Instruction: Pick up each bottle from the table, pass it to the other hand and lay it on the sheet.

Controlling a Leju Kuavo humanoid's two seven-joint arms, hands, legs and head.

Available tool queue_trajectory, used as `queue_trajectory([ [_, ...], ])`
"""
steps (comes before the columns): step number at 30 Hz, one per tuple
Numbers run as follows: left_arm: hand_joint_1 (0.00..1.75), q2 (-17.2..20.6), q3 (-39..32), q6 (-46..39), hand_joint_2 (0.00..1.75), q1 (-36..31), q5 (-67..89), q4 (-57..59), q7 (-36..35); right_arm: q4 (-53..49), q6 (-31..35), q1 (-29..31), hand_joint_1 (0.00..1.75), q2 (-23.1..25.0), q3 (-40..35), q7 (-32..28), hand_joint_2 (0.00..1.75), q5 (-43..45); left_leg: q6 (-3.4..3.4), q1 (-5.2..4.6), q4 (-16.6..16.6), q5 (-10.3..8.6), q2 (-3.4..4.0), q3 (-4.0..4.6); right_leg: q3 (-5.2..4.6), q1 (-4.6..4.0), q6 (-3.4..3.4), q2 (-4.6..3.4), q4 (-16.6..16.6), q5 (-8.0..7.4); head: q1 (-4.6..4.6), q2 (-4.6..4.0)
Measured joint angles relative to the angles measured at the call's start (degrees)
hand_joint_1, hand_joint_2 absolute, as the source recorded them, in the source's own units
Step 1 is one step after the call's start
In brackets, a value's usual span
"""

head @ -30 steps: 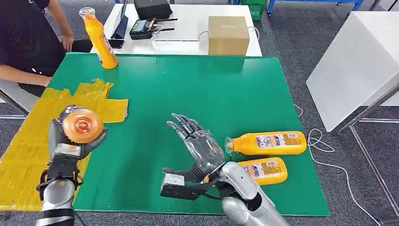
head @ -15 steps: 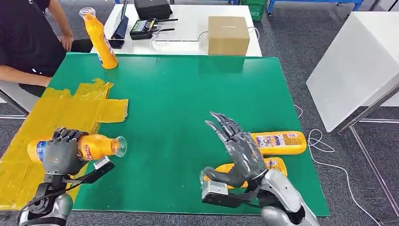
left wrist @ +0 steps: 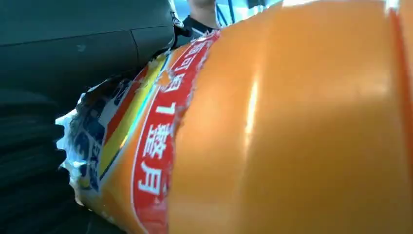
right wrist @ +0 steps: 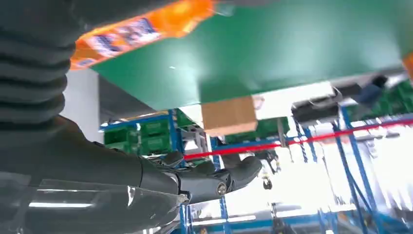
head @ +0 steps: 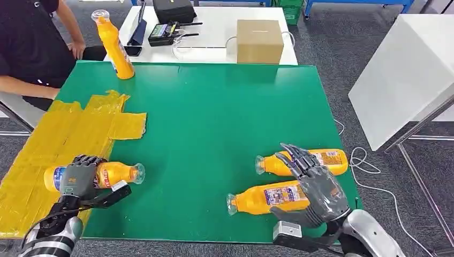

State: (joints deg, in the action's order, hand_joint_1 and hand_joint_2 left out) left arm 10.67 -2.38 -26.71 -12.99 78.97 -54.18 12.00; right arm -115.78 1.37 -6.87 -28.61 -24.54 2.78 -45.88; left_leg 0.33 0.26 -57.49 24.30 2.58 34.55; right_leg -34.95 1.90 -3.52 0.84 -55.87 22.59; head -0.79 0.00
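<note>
While gripped across its middle by the left robot hand (head: 79, 176), the held bottle (head: 115, 174) lies on its side at the right edge of the yellow sheet (head: 53, 134), clear cap pointing onto the green tabletop (head: 214, 107). Body: orange, with a red-and-blue label; the left wrist view shows that label torn at its edge. Right robot hand (head: 313, 187) hangs open, fingers spread, over two more orange bottles lying side by side: near bottle (head: 262, 198), far bottle (head: 278, 163). A fourth bottle (head: 113, 45) stands upright at the far left corner. A seated person (head: 27, 48) is just beyond the sheet. Behind the tabletop, a cardboard box (head: 259, 40).
</note>
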Motion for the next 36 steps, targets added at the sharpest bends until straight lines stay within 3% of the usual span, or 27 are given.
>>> queue_trajectory([
  [11,0.0,0.2,1.0,1.0,1.75,-2.9,1.5,3.6,-3.3,-0.1,-3.8,-3.5,0.0,-3.3,3.8,0.4,1.75,-1.1,0.0,0.0,0.0,-0.16,0.0,-0.13,0.1,0.0,0.13,0.0,0.0,-0.13,0.0,0.0],
  [18,0.0,0.7,2.3,2.7,1.75,-4.1,-1.0,4.3,-0.8,2.3,-7.6,-3.8,0.0,-4.8,4.3,1.0,1.75,0.7,0.03,0.0,0.0,-0.18,-0.01,-0.13,0.11,0.0,0.13,0.01,0.0,-0.15,0.0,0.0],
  [36,0.0,0.4,7.7,5.2,1.75,-5.2,-7.9,1.4,2.0,16.9,-11.3,1.2,0.0,-1.0,2.7,1.8,1.75,1.6,0.03,0.0,0.0,-0.2,-0.01,0.07,-0.06,-0.01,0.11,0.04,0.0,-0.16,0.0,0.0],
])
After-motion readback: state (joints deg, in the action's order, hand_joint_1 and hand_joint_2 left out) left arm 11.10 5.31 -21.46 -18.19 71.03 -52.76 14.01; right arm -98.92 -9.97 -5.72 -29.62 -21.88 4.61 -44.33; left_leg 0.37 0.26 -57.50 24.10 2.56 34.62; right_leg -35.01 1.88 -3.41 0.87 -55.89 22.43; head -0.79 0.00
